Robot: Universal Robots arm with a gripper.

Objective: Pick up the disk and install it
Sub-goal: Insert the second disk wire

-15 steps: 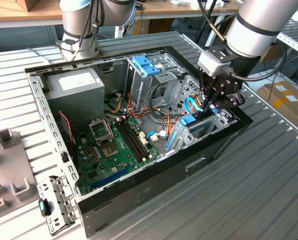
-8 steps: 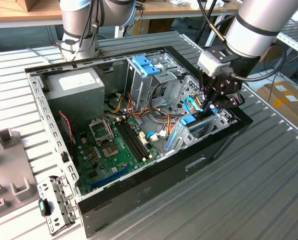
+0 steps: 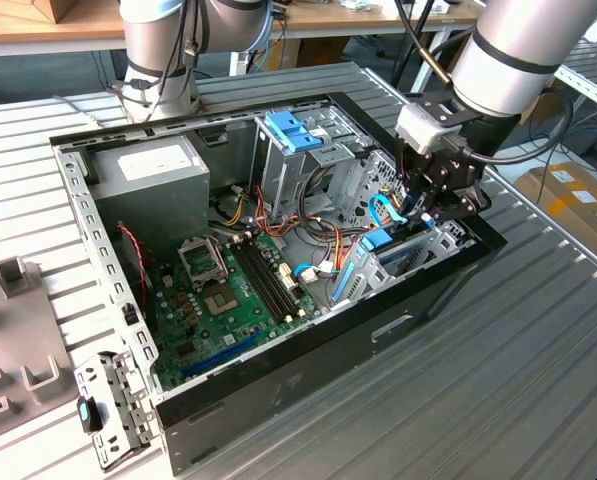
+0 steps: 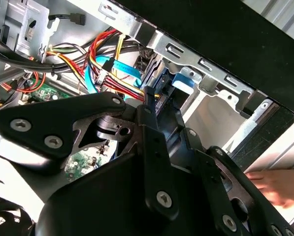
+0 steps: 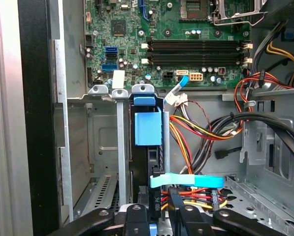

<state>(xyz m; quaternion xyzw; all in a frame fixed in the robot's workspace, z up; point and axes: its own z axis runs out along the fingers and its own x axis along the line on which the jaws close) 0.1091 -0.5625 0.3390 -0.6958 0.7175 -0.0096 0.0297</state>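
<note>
The disk (image 5: 154,169) was seen edge-on, standing upright in a narrow metal bay at the front corner of the open computer case (image 3: 278,395), on the exterior view's right. A light-blue bracket (image 5: 147,127) was fitted over its edge, and a flat blue cable (image 5: 186,181) crossed in front of it. The gripper (image 5: 159,212) was lowered into that corner, with its fingers (image 5: 137,216) drawn in narrowly on either side of the disk's thin edge. The jaws were judged to be opening, although the contact itself was partly hidden.

The disk was judged to be stiff, fairly heavy for its size and smooth on its metal faces, so slipping under a light grip could be expected. It was also judged sensitive to knocks and to pressure on its underside. A hold across the two long side edges was considered the safest.

Bundled coloured wires (image 5: 198,135) lay just beside the bay, and snagging was considered possible. A person's hand (image 4: 279,184) rested outside the case wall.
</note>
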